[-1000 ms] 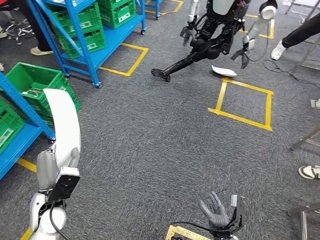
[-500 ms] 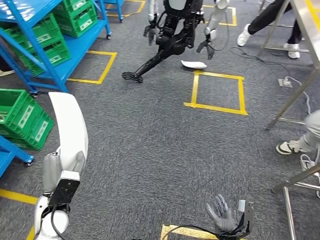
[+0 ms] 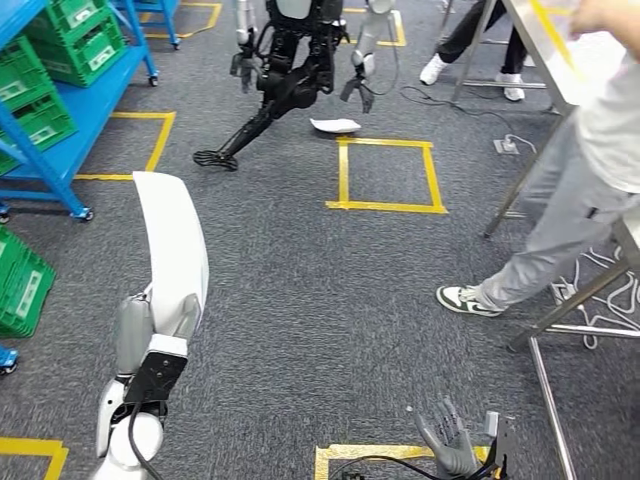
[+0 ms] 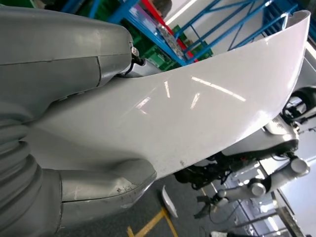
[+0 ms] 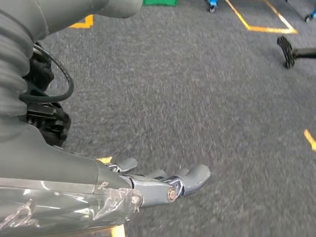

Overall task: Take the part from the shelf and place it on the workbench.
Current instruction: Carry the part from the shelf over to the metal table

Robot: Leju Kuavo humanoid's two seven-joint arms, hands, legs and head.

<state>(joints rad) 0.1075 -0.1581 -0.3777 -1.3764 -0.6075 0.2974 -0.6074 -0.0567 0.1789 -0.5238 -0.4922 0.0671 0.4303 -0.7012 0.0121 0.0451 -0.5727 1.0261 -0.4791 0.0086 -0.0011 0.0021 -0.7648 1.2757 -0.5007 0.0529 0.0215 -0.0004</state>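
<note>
1. The left hand (image 3: 155, 335) grips the part (image 3: 172, 250), a curved glossy white panel, by its lower end; the panel rises upright above the hand over the grey carpet floor (image 3: 302, 290). In the left wrist view the grey thumb (image 4: 108, 185) presses against the panel's edge and the panel (image 4: 193, 106) spans most of the picture.
2. The right hand (image 3: 447, 440) holds nothing; its fingers are spread and nearly straight, low over the carpet beside a yellow tape mark (image 3: 362, 458). The right wrist view shows the same extended fingers (image 5: 186, 178).
3. A second humanoid robot (image 3: 290, 70) is upright ahead, one dark leg stretched toward the left. One white curved panel (image 3: 335, 125) lies on the carpet just beside it.
4. One complete yellow tape square (image 3: 386, 176) lies between that robot and the camera; a second, partial outline (image 3: 143, 150) sits next to the blue shelf (image 3: 72, 140).
5. The blue shelf carries green crates (image 3: 72, 40); one further green crate (image 3: 23, 285) sits at the left edge.
6. One person (image 3: 573, 190) in grey trousers stands at the right, near the metal legs of the surface (image 3: 536, 50); the legs of another person (image 3: 472, 40) show beyond it.
</note>
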